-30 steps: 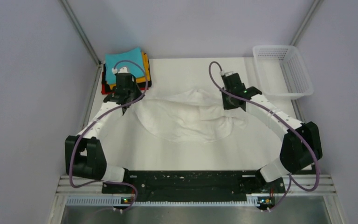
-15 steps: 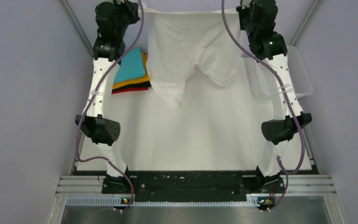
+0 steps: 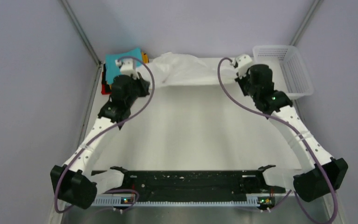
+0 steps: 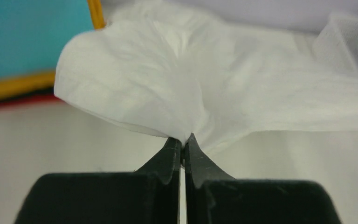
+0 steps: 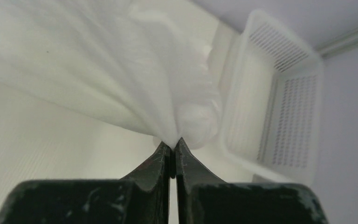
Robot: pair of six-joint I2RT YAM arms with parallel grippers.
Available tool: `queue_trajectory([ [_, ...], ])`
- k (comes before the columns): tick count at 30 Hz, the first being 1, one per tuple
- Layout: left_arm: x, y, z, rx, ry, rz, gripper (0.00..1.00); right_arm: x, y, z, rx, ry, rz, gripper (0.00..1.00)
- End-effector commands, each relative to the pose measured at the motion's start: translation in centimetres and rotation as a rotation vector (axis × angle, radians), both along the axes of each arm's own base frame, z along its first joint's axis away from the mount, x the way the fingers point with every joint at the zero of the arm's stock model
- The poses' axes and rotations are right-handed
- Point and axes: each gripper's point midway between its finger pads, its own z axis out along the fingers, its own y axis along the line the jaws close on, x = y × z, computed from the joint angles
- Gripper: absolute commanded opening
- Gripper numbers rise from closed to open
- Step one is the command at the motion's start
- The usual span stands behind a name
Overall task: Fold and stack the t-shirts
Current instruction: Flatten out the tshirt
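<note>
The thin white t-shirt [image 3: 186, 70] is held up bunched along the far edge of the table, stretched between both grippers. My left gripper [image 3: 142, 80] is shut on its left corner [image 4: 183, 137]. My right gripper [image 3: 240, 74] is shut on its right corner [image 5: 173, 140]. A stack of folded t-shirts [image 3: 116, 65], teal on top with orange, black and red edges below, sits at the far left corner, partly hidden by my left arm. In the left wrist view the teal shirt [image 4: 28, 32] and its orange edge show to the upper left.
A white plastic mesh basket [image 3: 284, 70] stands at the far right corner, close to my right gripper; it also shows in the right wrist view [image 5: 279, 98]. Grey walls enclose the table [image 3: 191, 130] on three sides.
Both arms came down from holding the white shirt high and hanging. The shirt now is held up near the far edge of the table, still gripped at both corners.
</note>
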Motion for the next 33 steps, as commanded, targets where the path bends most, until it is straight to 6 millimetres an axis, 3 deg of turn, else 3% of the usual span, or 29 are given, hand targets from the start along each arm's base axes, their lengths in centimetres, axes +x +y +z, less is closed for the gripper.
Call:
queue_trajectory([
  [1, -6.7, 0.4, -13.8, -0.115, 0.353, 0.112, 0.00, -6.7, 2.7, -8.2, 0.210, 0.227, -0.005, 0.04],
  [3, -11.0, 0.7, -19.1, -0.166, 0.523, 0.150, 0.00, -10.0, 4.4, -12.7, 0.303, 0.398, -0.039, 0.05],
  [5, -14.3, 1.3, -22.4, -0.186, 0.626, 0.189, 0.00, -13.7, 6.5, -16.8, 0.346, 0.572, -0.023, 0.12],
  [6, -15.6, 1.5, -23.6, -0.199, 0.672, 0.201, 0.01, -14.6, 7.2, -17.8, 0.347, 0.590, -0.036, 0.18],
  [7, -16.8, 1.3, -24.3, -0.217, 0.703, 0.188, 0.11, -15.5, 8.6, -18.3, 0.361, 0.623, 0.007, 0.23],
  [9, -18.4, 0.5, -25.0, -0.247, 0.762, 0.146, 0.21, -16.8, 11.0, -18.2, 0.443, 0.716, 0.070, 0.35],
  [11, -19.3, -0.1, -24.5, -0.264, 0.789, 0.115, 0.41, -17.6, 11.6, -17.9, 0.453, 0.781, 0.073, 0.60],
  [13, -19.6, -0.1, -23.3, -0.255, 0.776, 0.096, 0.68, -17.4, 10.7, -17.5, 0.417, 0.776, 0.034, 0.83],
  [14, -19.5, -0.2, -22.3, -0.245, 0.756, 0.078, 0.91, -17.2, 10.0, -17.1, 0.394, 0.756, 0.010, 0.97],
  [15, -19.3, -0.2, -21.3, -0.235, 0.734, 0.062, 0.98, -16.6, 9.3, -16.5, 0.371, 0.722, -0.021, 0.98],
  [18, -18.4, -0.5, -18.4, -0.197, 0.670, 0.013, 0.99, -15.3, 8.2, -14.9, 0.373, 0.631, -0.093, 0.99],
  [22, -15.0, -1.6, -17.1, -0.158, 0.585, -0.018, 0.99, -12.8, 8.3, -14.6, 0.480, 0.522, -0.177, 0.99],
  [24, -12.2, -2.7, -17.5, -0.181, 0.542, -0.019, 0.99, -11.3, 9.0, -15.4, 0.555, 0.515, -0.197, 0.99],
  [26, -9.2, -4.4, -19.2, -0.189, 0.543, -0.040, 0.99, -10.1, 10.0, -16.8, 0.626, 0.567, -0.195, 0.99],
  [29, -4.7, -5.9, -21.2, -0.231, 0.595, 0.004, 0.99, -8.1, 10.1, -20.0, 0.674, 0.646, -0.264, 0.99],
  [33, -2.1, -6.6, -25.4, -0.172, 0.746, 0.025, 0.99, -7.4, 9.0, -24.8, 0.621, 0.724, -0.398, 0.99],
])
